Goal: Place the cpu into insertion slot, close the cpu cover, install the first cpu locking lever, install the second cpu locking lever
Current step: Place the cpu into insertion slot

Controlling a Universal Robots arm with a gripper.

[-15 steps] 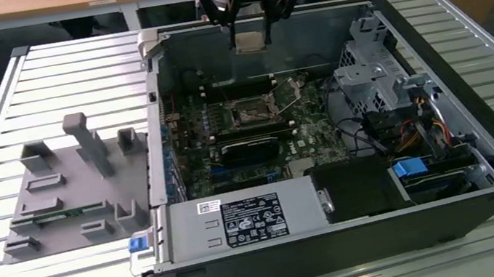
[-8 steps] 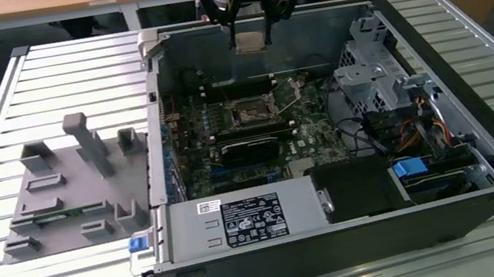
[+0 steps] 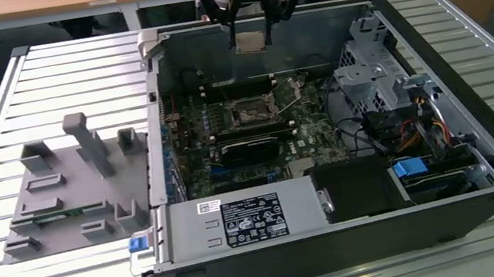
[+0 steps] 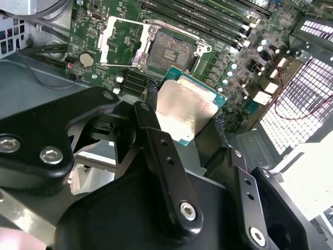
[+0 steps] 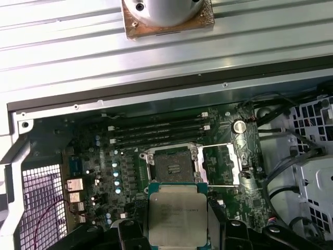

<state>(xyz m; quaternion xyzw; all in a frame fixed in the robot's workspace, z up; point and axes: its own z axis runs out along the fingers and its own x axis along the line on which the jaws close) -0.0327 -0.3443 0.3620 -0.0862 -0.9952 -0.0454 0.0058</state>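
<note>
My gripper (image 3: pixel 250 44) hangs above the motherboard in the open computer case, shut on the cpu (image 3: pixel 250 40), a flat square chip with a pale metal top. In both wrist views the cpu (image 4: pixel 184 109) (image 5: pixel 178 212) sits between the black fingers (image 4: pixel 156 143) (image 5: pixel 127 229). Below it, on the green motherboard, lies the insertion slot (image 3: pixel 248 112) (image 4: pixel 169 52) (image 5: pixel 173 167), dark, square and uncovered. The cpu cover (image 4: pixel 117 44) (image 5: pixel 221 165), a thin metal frame, is swung open beside the slot.
The case (image 3: pixel 153 86) lies on a slatted metal table (image 3: pixel 69 62). A grey fixture block (image 3: pixel 68 187) stands at the exterior view's left. Inside are a power supply (image 3: pixel 240 222), a drive cage (image 3: pixel 370 79), cables (image 3: pixel 422 128) and a black module (image 3: pixel 248 145) near the slot.
</note>
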